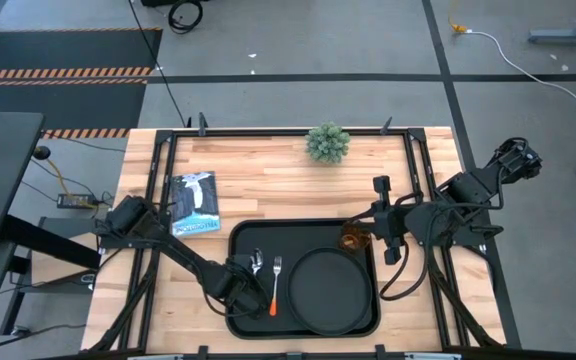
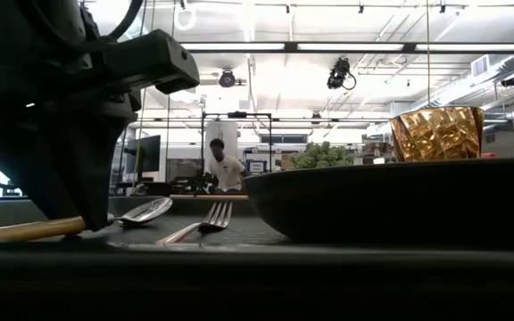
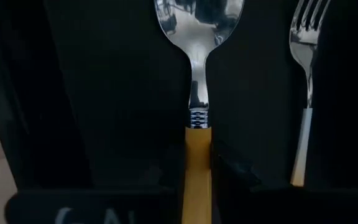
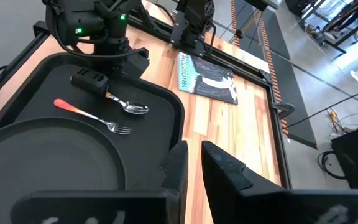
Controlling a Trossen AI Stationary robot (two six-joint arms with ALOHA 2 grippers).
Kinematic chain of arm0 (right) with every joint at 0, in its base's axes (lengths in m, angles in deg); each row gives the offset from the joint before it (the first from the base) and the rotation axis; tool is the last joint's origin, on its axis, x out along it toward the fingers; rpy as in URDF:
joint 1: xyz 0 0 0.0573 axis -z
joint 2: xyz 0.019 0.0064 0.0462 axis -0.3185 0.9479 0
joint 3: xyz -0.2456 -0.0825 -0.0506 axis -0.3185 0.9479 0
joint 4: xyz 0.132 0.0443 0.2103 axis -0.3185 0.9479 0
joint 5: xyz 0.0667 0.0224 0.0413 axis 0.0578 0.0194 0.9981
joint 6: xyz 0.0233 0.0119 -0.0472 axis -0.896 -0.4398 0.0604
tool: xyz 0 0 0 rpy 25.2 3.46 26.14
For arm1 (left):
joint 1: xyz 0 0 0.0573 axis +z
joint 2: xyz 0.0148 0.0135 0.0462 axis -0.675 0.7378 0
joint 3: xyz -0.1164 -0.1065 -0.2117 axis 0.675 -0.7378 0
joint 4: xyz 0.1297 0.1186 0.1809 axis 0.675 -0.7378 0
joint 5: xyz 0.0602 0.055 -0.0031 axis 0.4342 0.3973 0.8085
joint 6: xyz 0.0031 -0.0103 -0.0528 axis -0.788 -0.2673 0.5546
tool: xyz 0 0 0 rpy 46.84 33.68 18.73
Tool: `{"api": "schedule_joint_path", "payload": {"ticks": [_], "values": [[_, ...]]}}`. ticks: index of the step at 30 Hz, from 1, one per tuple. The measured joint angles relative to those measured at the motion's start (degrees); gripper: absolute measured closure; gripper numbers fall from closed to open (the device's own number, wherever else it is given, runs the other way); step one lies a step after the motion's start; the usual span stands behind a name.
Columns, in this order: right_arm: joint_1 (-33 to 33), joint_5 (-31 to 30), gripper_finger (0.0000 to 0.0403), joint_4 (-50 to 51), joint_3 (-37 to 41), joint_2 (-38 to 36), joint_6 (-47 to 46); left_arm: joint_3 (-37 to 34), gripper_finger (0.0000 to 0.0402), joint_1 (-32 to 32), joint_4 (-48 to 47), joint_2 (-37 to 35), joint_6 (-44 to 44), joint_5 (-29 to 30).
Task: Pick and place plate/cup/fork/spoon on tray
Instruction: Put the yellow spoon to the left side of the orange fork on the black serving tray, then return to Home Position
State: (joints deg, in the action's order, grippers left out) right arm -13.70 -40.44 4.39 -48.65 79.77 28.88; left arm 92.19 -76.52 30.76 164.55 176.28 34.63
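Note:
The black tray lies at the table's near middle. On it lie the round black plate, the fork left of the plate, and the spoon left of the fork. The amber cup stands at the tray's far right corner and shows behind the plate in the low view. My left gripper is low over the tray's left part, shut on the spoon. My right gripper hovers empty by the cup, its fingers nearly together. My left gripper pinches the spoon's yellow handle between its two fingers, one on each long side. The fingers point nearly straight down onto the handle, the arm coming from the tray's left side. The bowl points toward the far side, just above or on the tray; I cannot tell which.
A magazine lies on the wood left of the tray's far corner. A small green plant stands at the far edge. Bare wood shows right of the tray. A person is far off in the room.

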Motion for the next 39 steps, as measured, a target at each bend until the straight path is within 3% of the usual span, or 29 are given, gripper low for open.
{"api": "schedule_joint_path", "payload": {"ticks": [8, 21, 39], "values": [[0.0, 0.0, 0.0351, -0.5, 0.0, 0.0, 0.0, 0.0, 0.0322, 0.0, 0.2, 0.0, -0.5, 0.2], [0.0, 0.0, 0.0351, -0.7, 0.0, 0.0, 0.1, 0.0, 0.0211, 0.0, 0.0, -0.2, -1.2, 1.7], [0.0, 1.0, 0.0351, -1.3, 0.0, 0.0, 0.5, -0.1, 0.0205, 0.0, -5.5, -7.8, -2.0, 1.9]]}}
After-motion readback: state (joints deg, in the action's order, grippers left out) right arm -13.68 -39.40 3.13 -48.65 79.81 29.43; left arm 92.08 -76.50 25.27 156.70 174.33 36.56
